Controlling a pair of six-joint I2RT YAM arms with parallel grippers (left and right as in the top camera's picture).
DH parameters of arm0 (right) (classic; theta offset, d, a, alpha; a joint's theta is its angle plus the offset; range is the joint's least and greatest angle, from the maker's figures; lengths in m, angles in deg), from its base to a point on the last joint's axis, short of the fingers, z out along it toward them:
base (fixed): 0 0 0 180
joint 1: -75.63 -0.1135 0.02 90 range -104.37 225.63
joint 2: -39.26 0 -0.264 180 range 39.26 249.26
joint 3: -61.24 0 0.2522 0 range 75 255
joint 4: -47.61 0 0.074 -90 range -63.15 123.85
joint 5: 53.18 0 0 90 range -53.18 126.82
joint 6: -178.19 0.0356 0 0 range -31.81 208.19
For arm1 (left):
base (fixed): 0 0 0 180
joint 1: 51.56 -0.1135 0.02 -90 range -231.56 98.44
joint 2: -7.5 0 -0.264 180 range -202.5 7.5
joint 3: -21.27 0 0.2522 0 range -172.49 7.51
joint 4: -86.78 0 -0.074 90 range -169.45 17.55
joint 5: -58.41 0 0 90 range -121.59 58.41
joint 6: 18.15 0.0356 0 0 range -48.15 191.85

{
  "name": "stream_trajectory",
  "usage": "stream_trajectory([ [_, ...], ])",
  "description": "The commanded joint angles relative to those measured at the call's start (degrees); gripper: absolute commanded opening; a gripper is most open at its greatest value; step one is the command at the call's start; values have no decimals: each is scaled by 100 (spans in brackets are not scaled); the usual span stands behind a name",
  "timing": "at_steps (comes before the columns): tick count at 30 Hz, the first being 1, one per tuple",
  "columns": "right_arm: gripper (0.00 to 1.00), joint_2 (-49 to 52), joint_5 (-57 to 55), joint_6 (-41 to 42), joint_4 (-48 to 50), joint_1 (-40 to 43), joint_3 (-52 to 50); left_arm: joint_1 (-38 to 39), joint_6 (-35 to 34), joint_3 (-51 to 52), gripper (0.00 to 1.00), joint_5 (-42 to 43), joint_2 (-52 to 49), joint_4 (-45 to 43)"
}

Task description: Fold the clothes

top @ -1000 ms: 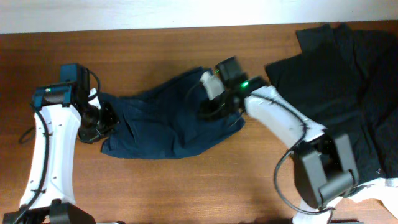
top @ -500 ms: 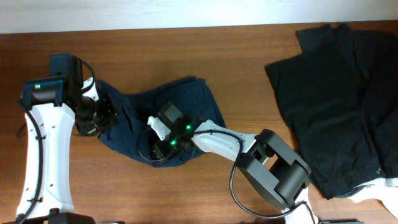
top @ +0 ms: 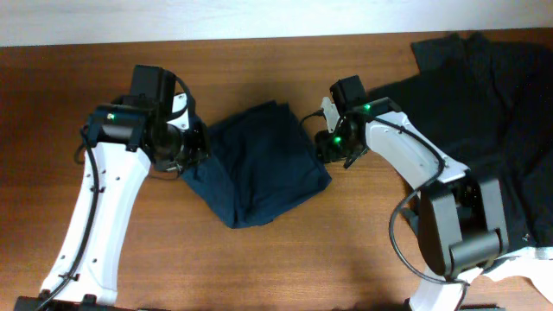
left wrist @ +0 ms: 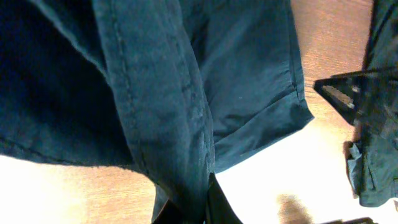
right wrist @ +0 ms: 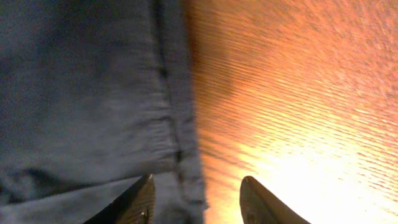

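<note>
Left gripper is pinched shut on a raised ridge of the navy shorts. In its wrist view a stitched fold of the cloth runs down and vanishes between the two dark fingers at the bottom edge of the picture. From above, that grip sits at the left edge of the shorts, and the cloth is bunched a little where it meets the jaws.

The shorts lie in the middle of the wooden table, doubled over into a rough slanted block (one corner points toward the near edge of the table, another toward the far side). The left wrist view shows a turned hem along their right edge.

Right gripper stands at the opposite, right edge of the shorts with its jaws apart, and only the very edge of the hem lies between them. In its wrist view one fingertip is over the cloth and the other over bare wood. Whether either touches the cloth I cannot tell.

Beyond the right gripper, on the right side of the table, black garments are spread in a loose overlapping heap. They lie apart from the shorts and run off the right edge of the overhead picture.
</note>
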Motion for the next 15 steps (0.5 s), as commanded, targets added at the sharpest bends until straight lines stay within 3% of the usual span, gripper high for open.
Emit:
stream_trajectory([
  [1,29,398,-87,-221,39,48,24,385,-66,9,6,107,81,-297],
  [7,23,855,-87,-219,22,-74,20,1021,-114,9,7,109,-426,-756],
  [15,18,855,-90,-195,-162,-74,20,1572,-844,9,9,118,-1467,-2262],
])
